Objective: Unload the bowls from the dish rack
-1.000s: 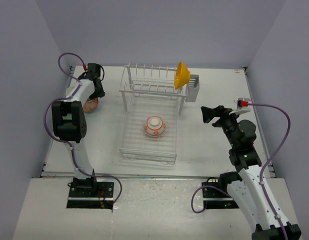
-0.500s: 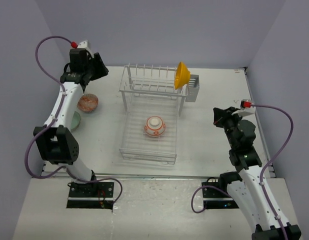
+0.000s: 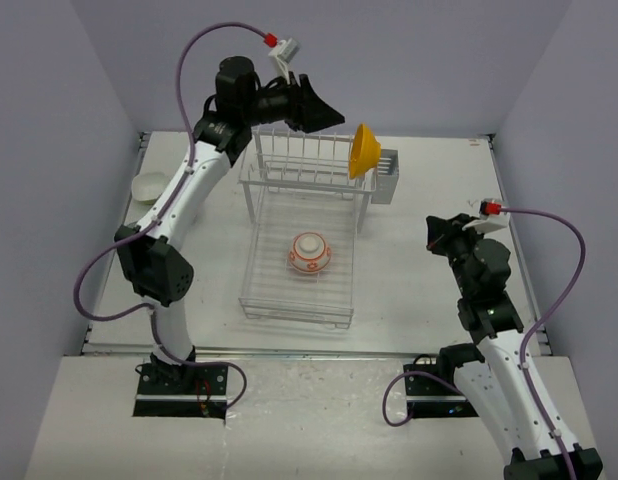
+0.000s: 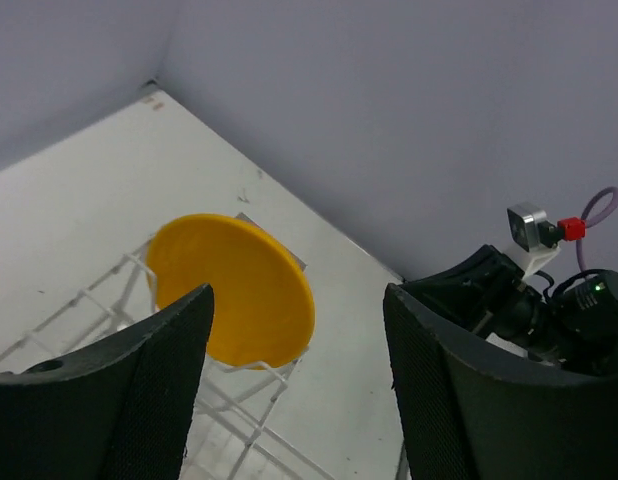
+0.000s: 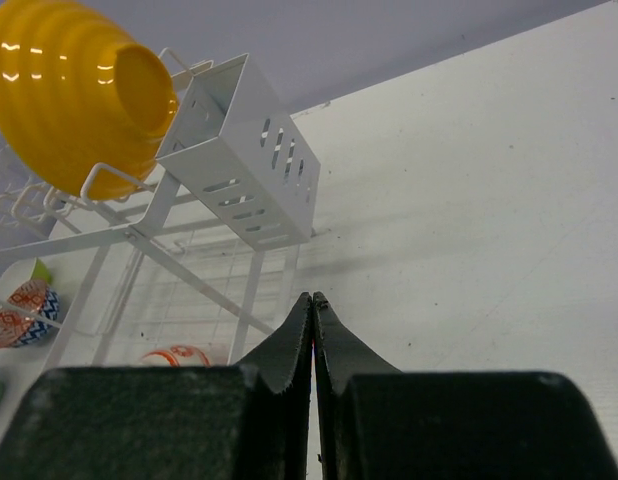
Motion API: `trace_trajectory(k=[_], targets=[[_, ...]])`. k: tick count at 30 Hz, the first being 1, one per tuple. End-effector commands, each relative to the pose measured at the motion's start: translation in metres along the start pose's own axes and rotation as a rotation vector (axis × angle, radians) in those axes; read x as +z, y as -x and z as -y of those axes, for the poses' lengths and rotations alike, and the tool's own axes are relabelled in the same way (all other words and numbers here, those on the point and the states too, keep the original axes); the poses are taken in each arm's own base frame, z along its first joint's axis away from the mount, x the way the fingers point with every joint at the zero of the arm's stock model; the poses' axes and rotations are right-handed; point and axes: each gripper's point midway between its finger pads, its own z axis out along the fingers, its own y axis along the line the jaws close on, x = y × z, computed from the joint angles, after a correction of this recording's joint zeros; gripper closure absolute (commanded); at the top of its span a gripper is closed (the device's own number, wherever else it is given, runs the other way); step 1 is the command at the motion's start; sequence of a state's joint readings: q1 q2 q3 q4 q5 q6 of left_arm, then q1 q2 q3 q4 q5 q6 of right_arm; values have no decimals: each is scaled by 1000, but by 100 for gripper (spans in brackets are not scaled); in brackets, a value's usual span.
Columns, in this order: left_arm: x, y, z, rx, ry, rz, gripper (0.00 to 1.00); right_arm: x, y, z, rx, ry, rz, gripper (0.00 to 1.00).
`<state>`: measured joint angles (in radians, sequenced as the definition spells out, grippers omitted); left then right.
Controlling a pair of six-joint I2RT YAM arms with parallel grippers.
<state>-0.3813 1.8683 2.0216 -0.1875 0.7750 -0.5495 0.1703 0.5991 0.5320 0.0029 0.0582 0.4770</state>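
The white wire dish rack [image 3: 257, 262] stands mid-table. An orange-yellow bowl [image 3: 364, 150] leans on edge at the right end of its upper tier, next to the grey cutlery holder [image 3: 386, 176]. A white bowl with orange-red pattern [image 3: 309, 252] lies upside down on the lower tray. My left gripper [image 3: 329, 115] hangs open above the upper tier, just left of the orange-yellow bowl [image 4: 239, 290], which shows between and beyond its fingers [image 4: 139, 390]. My right gripper [image 3: 434, 228] is shut and empty, right of the rack; its tips [image 5: 313, 297] point towards the cutlery holder [image 5: 244, 150].
A pale bowl [image 3: 149, 187] sits at the table's far left edge. The right wrist view shows a zigzag-patterned bowl [image 5: 24, 312] and a lime green one [image 5: 39, 270] beyond the rack. Purple walls close in the table at the back and sides.
My left arm has swung up and right, from the bowls at the far left to above the rack's upper tier, with its jaws spreading. My right gripper has shut and drawn back slightly.
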Motion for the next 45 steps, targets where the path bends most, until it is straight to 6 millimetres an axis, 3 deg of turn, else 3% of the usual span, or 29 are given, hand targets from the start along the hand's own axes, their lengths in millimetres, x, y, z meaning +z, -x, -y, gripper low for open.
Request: trace_trajectory(k=[1, 2, 4, 11, 18, 32, 45], targets=[[15, -9, 19, -94, -138, -74, 33, -3, 11, -7, -18, 27, 27, 100], [24, -19, 9, -121, -130, -96, 34, -3, 11, -8, -19, 33, 29, 100], [36, -27, 18, -120, -149, -122, 33, -3, 10, -9, -20, 35, 27, 100], [61, -50, 17, -146, -143, -161, 34, -3, 9, -9, -17, 41, 27, 100], [72, -64, 21, -159, -143, -184, 36, -4, 9, -9, -13, 44, 26, 100], [83, -74, 9, -183, -52, -192, 42, -7, 10, -11, -11, 55, 41, 100], [97, -90, -5, -150, 161, -185, 49, -8, 9, -12, -5, 69, 40, 100]])
